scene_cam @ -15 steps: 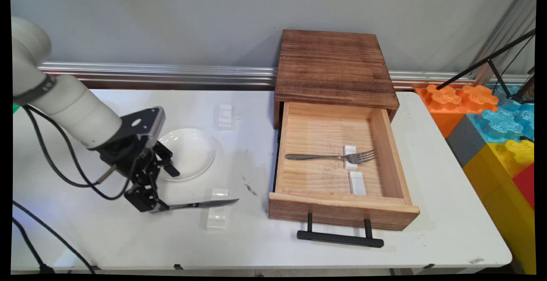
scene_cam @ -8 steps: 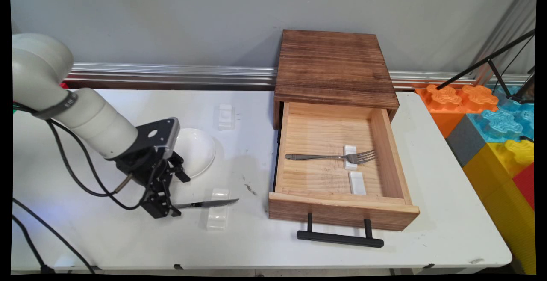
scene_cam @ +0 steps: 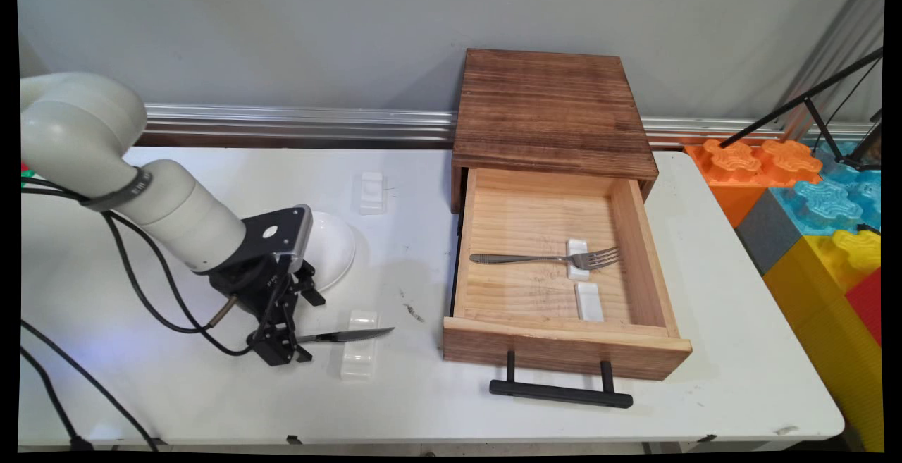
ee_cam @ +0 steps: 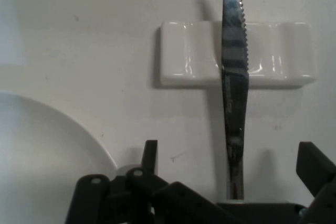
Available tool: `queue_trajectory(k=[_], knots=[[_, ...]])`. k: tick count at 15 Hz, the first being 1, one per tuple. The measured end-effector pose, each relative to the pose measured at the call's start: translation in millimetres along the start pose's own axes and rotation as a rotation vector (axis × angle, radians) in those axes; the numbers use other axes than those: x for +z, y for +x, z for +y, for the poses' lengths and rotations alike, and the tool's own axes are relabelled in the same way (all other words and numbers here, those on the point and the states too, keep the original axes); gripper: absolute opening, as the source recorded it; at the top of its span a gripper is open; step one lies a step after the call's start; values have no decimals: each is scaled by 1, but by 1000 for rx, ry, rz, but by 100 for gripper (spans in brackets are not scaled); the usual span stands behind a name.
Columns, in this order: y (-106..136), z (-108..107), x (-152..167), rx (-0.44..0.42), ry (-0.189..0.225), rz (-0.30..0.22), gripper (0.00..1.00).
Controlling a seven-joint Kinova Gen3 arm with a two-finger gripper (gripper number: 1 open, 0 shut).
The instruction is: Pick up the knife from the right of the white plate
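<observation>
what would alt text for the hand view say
A serrated table knife runs up from between the open gripper's black fingers, its blade lying across a white ceramic rest on the white table. A white plate's rim curves in at lower left.

The gripper (scene_cam: pixel 282 350) sits low at the bench's (scene_cam: pixel 211 392) near left, hemmed by the white plate (scene_cam: pixel 335 248) just beyond it and the knife (scene_cam: pixel 345 335) lying across a white rest (scene_cam: pixel 359 354) to its right. Bare bench runs between that rest and the open drawer (scene_cam: pixel 564 336). The drawer's black handle (scene_cam: pixel 560 392) juts toward the near edge. Inside the drawer, two rests (scene_cam: pixel 588 301) sit in the right half; a fork lies across one, its handle reaching into the left half.
</observation>
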Motion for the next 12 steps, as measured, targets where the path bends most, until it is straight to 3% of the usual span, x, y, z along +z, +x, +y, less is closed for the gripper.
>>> queue_trajectory(k=[11, 12], knots=[[5, -1, 12, 12, 4, -11, 100], [5, -1, 12, 13, 5, -11, 0]])
